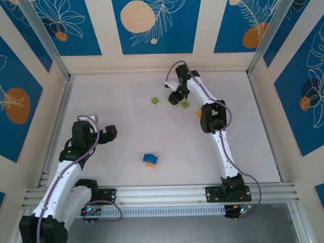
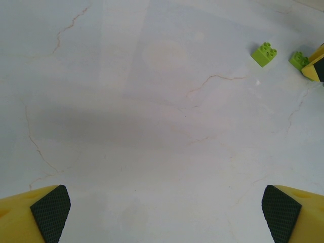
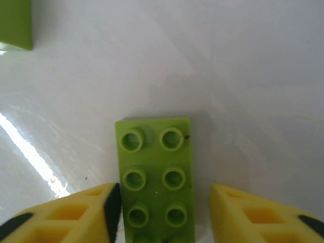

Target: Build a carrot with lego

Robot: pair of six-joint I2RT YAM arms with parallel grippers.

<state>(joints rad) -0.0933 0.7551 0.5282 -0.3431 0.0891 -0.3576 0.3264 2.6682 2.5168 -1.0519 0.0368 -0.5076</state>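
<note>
A long lime green lego brick (image 3: 154, 167) lies studs-up on the white table, between the fingers of my right gripper (image 3: 163, 212). Its left pad (image 3: 112, 210) touches the brick's side. A gap remains between the brick and the right finger (image 3: 228, 212). From above, the right gripper (image 1: 175, 96) hangs at the far middle of the table, with one small green brick (image 1: 154, 101) to its left and another (image 1: 186, 105) to its right. A blue brick with orange under it (image 1: 150, 160) lies near the middle front. My left gripper (image 1: 109, 133) hovers wide open over bare table (image 2: 164, 212).
An orange piece (image 1: 199, 113) peeks out beside the right arm's elbow. Two small green bricks (image 2: 265, 54) (image 2: 298, 59) lie far ahead of the left gripper. Another green brick's corner (image 3: 15, 23) lies past the right gripper. Raised rails edge the table (image 1: 61, 121).
</note>
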